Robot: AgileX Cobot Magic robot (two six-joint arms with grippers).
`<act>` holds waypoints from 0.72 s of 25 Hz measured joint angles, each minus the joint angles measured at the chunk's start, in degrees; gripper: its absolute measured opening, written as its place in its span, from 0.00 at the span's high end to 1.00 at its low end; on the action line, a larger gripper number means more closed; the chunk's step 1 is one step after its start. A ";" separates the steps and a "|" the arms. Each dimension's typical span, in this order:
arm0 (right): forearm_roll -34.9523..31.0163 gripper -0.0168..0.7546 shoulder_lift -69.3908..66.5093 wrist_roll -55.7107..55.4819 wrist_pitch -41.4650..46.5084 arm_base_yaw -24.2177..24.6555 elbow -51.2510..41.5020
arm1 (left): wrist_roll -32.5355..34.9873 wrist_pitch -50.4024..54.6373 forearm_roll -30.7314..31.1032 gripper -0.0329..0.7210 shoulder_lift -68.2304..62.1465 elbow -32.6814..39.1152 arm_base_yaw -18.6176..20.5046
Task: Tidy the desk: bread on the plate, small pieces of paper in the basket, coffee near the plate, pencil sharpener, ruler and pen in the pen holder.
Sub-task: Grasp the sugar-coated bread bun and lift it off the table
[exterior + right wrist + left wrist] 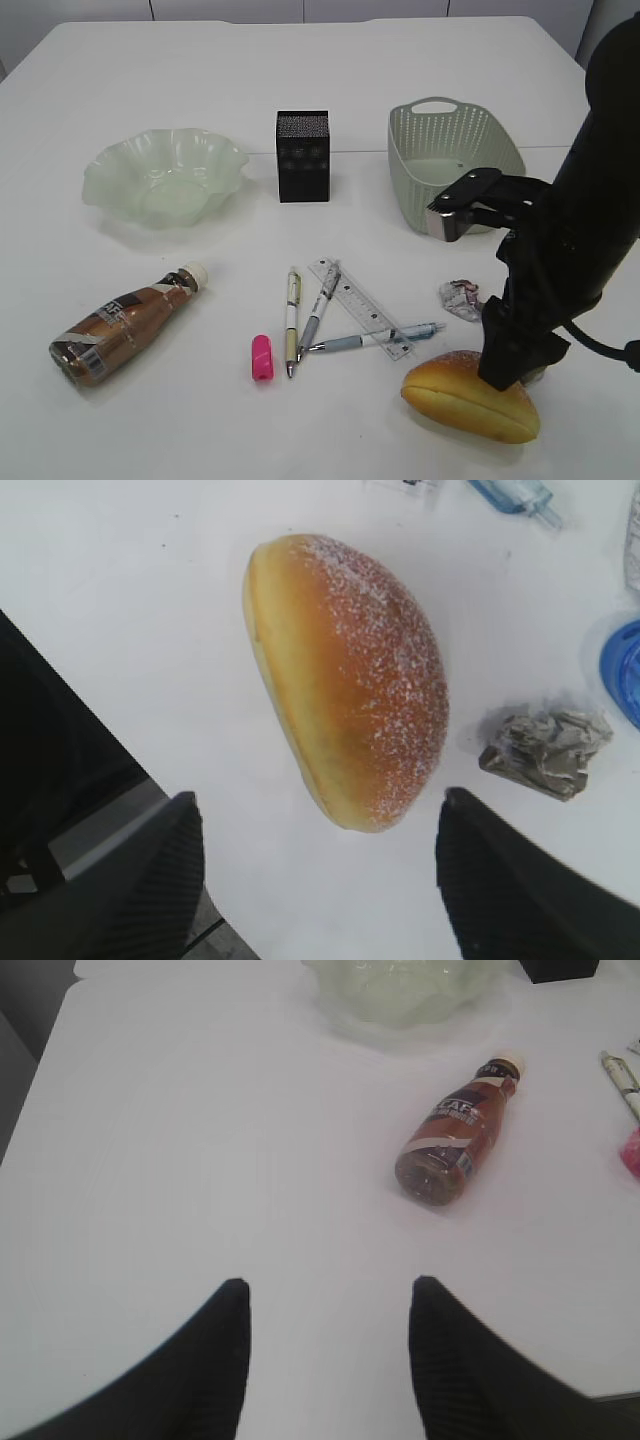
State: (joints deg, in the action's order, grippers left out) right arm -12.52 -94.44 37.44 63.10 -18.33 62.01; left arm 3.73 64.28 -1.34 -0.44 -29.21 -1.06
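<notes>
A sugar-dusted bread roll (pixel 468 400) lies at the front right, also in the right wrist view (pixel 350 670). My right gripper (pixel 508 372) is open just above the roll's end, its fingers (pixel 320 825) on either side of it and not touching. A crumpled paper (pixel 460 297) lies beside it (pixel 545 745). A coffee bottle (pixel 125 322) lies on its side at the left. Three pens (pixel 292 320), a clear ruler (pixel 360 308) and a pink pencil sharpener (pixel 261 357) lie in the middle. My left gripper (pixel 330 1295) is open and empty, well short of the bottle (pixel 455 1135).
A pale green glass plate (pixel 110 185) stands at the back left, a black pen holder (pixel 302 155) at the back middle, and a green perforated basket (pixel 450 130) at the back right. The table's front edge runs close under the right gripper (pixel 180 920).
</notes>
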 joint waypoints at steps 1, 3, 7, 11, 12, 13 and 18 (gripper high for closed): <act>-0.42 0.25 0.00 0.00 0.00 0.00 0.00 | 0.00 0.00 0.00 0.46 0.00 0.00 0.00; -0.56 0.25 0.00 0.00 0.00 0.00 0.00 | 0.00 0.00 0.00 0.46 0.00 0.00 0.00; -0.42 0.25 0.00 0.00 -0.25 0.00 0.00 | 0.00 0.00 0.00 0.46 0.00 0.00 0.00; 0.59 0.25 0.00 0.11 -0.79 0.00 0.00 | 0.00 0.00 0.00 0.46 0.00 0.00 0.00; 0.73 0.24 0.00 0.11 -0.92 0.00 0.00 | 0.00 0.00 0.00 0.46 0.00 0.00 0.00; 0.81 0.23 0.00 0.11 -1.04 0.00 0.00 | 0.00 0.00 0.00 0.46 0.00 0.00 0.00; 1.04 0.18 0.00 0.11 -2.19 0.00 0.00 | 0.00 0.00 0.00 0.46 0.00 0.00 0.00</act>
State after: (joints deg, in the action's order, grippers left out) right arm -11.48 -94.44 37.56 60.91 -18.33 62.01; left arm 3.73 64.28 -1.34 -0.44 -29.21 -1.06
